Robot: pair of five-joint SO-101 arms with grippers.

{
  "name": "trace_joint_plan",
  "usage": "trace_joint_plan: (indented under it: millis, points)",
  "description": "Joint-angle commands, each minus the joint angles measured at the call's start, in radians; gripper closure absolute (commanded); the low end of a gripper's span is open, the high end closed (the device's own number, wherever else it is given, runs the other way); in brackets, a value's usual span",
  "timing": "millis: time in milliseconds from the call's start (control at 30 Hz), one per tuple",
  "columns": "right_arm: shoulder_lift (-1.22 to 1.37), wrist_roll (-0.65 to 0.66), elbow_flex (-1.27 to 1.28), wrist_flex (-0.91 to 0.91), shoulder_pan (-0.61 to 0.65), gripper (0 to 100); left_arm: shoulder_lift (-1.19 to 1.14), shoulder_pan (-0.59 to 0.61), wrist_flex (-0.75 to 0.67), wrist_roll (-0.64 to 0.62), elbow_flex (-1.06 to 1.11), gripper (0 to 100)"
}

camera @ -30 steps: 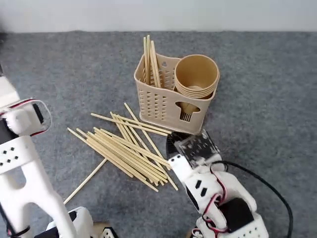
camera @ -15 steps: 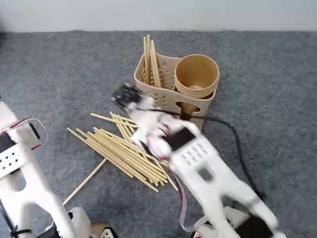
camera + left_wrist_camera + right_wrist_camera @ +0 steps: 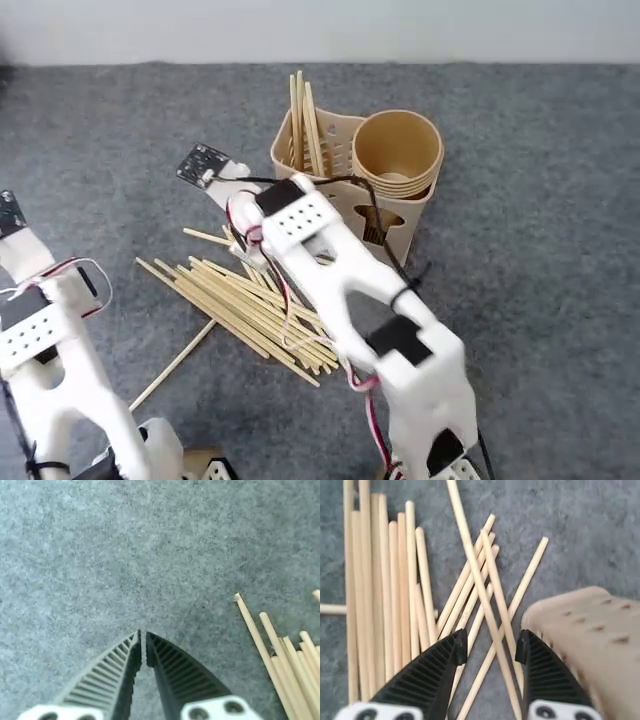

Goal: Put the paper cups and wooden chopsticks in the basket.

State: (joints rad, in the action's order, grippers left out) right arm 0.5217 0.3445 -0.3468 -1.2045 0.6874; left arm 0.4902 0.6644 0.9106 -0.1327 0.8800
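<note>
Chopsticks (image 3: 232, 303) lie scattered, pale wooden, beside basket (image 3: 338, 140).

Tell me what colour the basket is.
The basket is beige with perforated walls, clearest in the high view.

one basket (image 3: 320, 215), one stack of about four cups (image 3: 397, 150), three upright chopsticks (image 3: 305, 120), roughly twenty loose chopsticks (image 3: 240, 300).

high: fixed, looking down over the whole surface (image 3: 560, 260) | left wrist: close, facing down past left gripper (image 3: 143, 639) | right wrist: close, down past right gripper (image 3: 491, 642) | shared: chopsticks (image 3: 232, 302) pile
</note>
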Motion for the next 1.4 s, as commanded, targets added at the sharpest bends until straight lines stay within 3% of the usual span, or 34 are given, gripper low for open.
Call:
trace_joint_plan:
  millis: [0, 333, 533, 733, 1367]
  points:
    - [0.094, 0.011, -0.183, -0.013, 0.019, 81.9, 0.038, 0.009, -0.041, -0.02, 0.004, 98]
    - [0.366, 0.063, -0.462, -0.013, 0.045, 82.1, 0.038, 0.009, -0.052, -0.02, 0.01, 98]
    - [0.43, 0.064, -0.505, -0.051, 0.03, 82.8, 0.038, 0.009, -0.052, -0.02, 0.018, 98]
    - [0.395, 0.068, -0.505, -0.081, 0.027, 99.3, 0.038, 0.009, -0.052, -0.02, 0.018, 98]
    - [0.119, 0.063, -0.505, -0.282, 0.033, 98.9, 0.037, 0.009, -0.046, -0.02, 0.019, 98]
